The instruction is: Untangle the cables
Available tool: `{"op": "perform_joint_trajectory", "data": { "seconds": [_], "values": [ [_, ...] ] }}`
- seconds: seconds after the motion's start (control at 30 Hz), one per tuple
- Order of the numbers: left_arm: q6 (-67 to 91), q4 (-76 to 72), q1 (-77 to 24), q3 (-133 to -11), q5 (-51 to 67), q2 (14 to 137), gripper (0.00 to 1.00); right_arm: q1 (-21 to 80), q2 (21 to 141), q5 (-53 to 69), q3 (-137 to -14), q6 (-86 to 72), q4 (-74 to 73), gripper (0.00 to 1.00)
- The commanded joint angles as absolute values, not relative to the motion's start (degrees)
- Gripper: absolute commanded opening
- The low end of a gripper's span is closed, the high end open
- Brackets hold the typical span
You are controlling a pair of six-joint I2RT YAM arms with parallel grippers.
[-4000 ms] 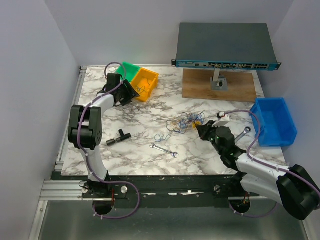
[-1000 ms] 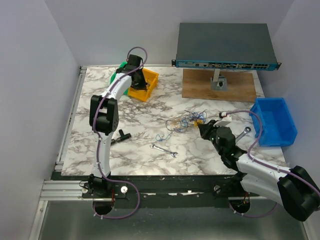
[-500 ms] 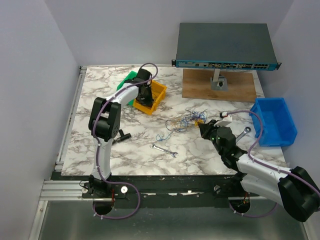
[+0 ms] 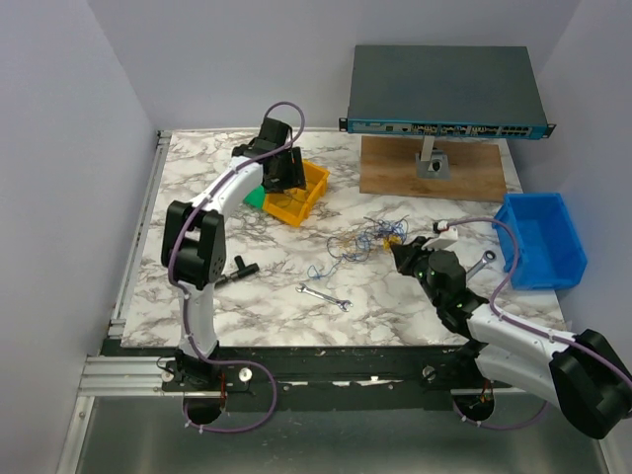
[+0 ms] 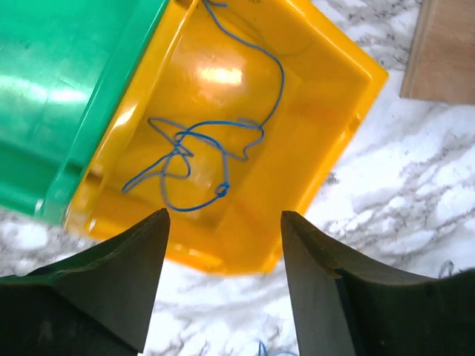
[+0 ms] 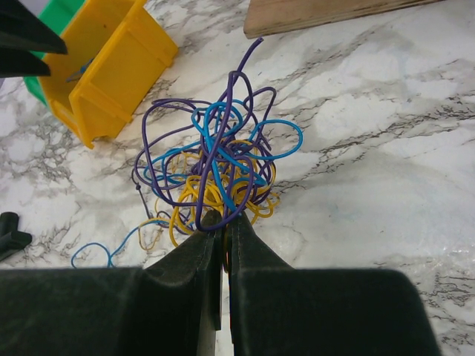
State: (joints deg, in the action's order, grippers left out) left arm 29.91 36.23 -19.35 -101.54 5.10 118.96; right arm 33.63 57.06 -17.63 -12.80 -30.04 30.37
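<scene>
The cables [image 4: 367, 238] are a clump of thin blue, yellow and purple wires in the middle of the table. My right gripper [image 4: 398, 251] is shut on the clump's near edge; in the right wrist view the cables [image 6: 219, 167] bunch just beyond the closed gripper [image 6: 223, 219]. My left gripper [image 4: 285, 178] is open and empty over the yellow bin [image 4: 301, 197]. In the left wrist view the gripper [image 5: 223, 216] hangs above the bin [image 5: 338, 141], where one loose blue wire [image 5: 200, 152] lies. Another blue strand [image 4: 317, 269] trails left of the clump.
A green bin [image 4: 254, 197] stands beside the yellow one. A silver wrench [image 4: 324, 296] and a black part [image 4: 237, 269] lie near the front. A blue bin [image 4: 541, 240] stands at the right, a network switch [image 4: 444, 94] on a wooden board [image 4: 434, 173] at the back.
My left arm has swung right and now sits over the yellow bin. The yellow bin has shifted nearer and to the right, still beside the green bin. The right arm has not moved.
</scene>
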Motion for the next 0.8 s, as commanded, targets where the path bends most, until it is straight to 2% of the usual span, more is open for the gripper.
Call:
{"op": "perform_joint_trajectory", "data": {
  "seconds": [0.0, 0.1, 0.3, 0.33, 0.37, 0.4, 0.43, 0.47, 0.67, 0.77],
  "values": [
    [28.48, 33.12, -19.57, -93.20, 3.69, 105.96, 0.67, 33.66, 57.45, -15.95, -13.55, -29.52, 30.22, 0.06],
    [28.04, 31.25, -19.90, -87.53, 5.10, 99.48, 0.75, 33.66, 55.88, -13.41, -15.87, -30.24, 25.01, 0.07],
    [27.83, 22.27, -24.09, -71.82, 9.92, 85.97, 0.78, 33.68, 54.69, -5.80, -21.16, -32.04, 13.98, 0.12],
    [27.71, 19.58, -25.13, -69.26, 11.56, 83.96, 0.78, 33.61, 54.68, -3.60, -21.87, -31.86, 13.07, 0.19],
    [27.53, 17.13, -26.43, -66.40, 13.66, 82.08, 0.79, 33.65, 54.89, -0.90, -22.87, -31.84, 11.78, 0.47],
    [27.42, 14.25, -27.48, -64.13, 15.19, 80.78, 0.80, 33.58, 54.97, 1.21, -23.98, -32.29, 10.35, 0.67],
    [27.30, 11.80, -28.72, -61.84, 16.47, 79.64, 0.80, 33.66, 54.97, 2.00, -25.00, -32.86, 7.93, 0.79],
    [26.97, 10.17, -29.82, -60.36, 17.04, 79.00, 0.80, 33.63, 54.86, 1.61, -26.11, -33.47, 5.74, 0.82],
    [25.59, 5.41, -37.22, -57.35, 17.93, 81.59, 0.79, 33.66, 51.00, -10.11, -29.70, -36.78, -8.43, 0.81],
    [24.06, 5.05, -41.32, -59.17, 16.36, 85.04, 0.78, 33.66, 50.33, -16.05, -30.10, -37.92, -11.66, 0.74]
  ]
}}
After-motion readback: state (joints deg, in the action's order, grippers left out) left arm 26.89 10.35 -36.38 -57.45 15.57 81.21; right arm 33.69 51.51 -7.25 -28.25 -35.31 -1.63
